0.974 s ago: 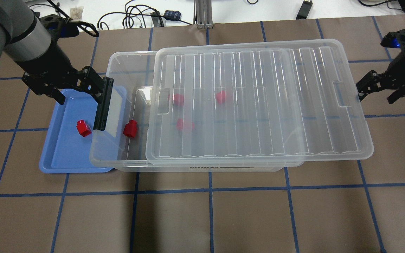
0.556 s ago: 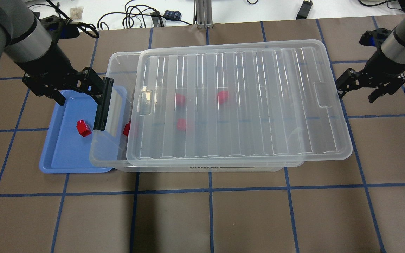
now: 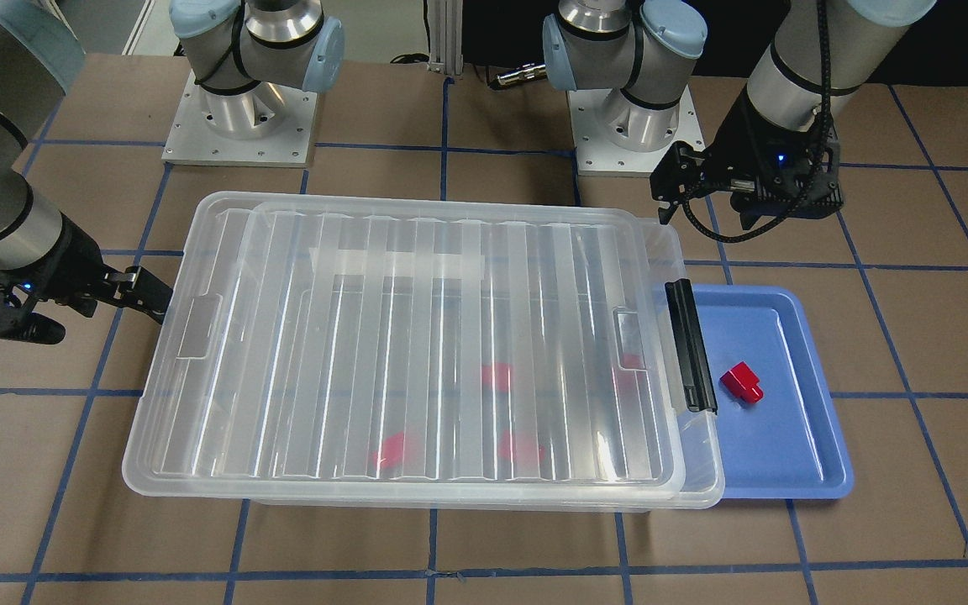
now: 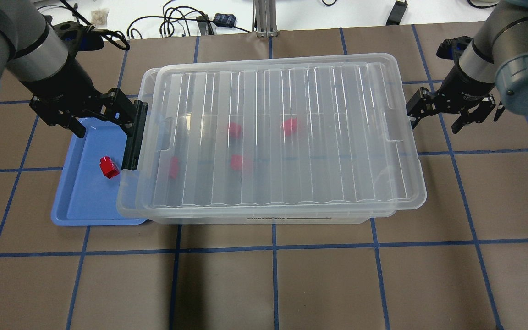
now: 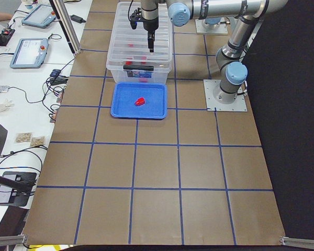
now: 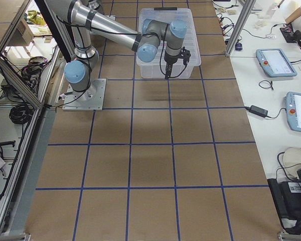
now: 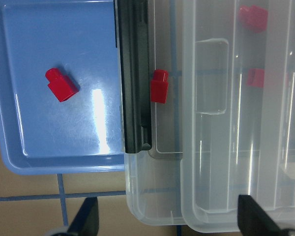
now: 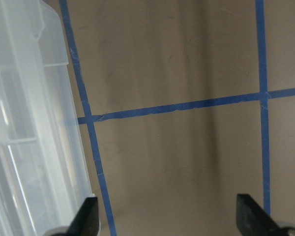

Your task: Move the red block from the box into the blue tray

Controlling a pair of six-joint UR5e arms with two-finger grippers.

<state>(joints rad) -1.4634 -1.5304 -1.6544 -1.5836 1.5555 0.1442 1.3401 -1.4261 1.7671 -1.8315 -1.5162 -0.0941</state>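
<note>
One red block [image 4: 108, 167] lies in the blue tray [image 4: 80, 201], also in the front view [image 3: 741, 382] and left wrist view [image 7: 61, 84]. Several more red blocks [image 4: 234, 129] lie inside the clear box [image 4: 264, 216] under its ribbed lid [image 4: 337, 137]. The lid covers nearly the whole box, up to the black latch bar [image 4: 134, 135]. My left gripper [image 4: 102, 121] is open and empty above the tray's far end, beside the latch bar. My right gripper [image 4: 436, 118] is open, one finger at the lid's right edge.
The box's left end overlaps the tray's right side. Brown table with blue grid lines lies all round. Cables and small devices [image 4: 224, 19] lie on the white surface beyond the far edge. Both arm bases [image 3: 240, 109] stand on the near side of the box.
The lid has slid left over the box and now covers the open left end and the block there. My right gripper moved left with it. My left gripper stayed still.
</note>
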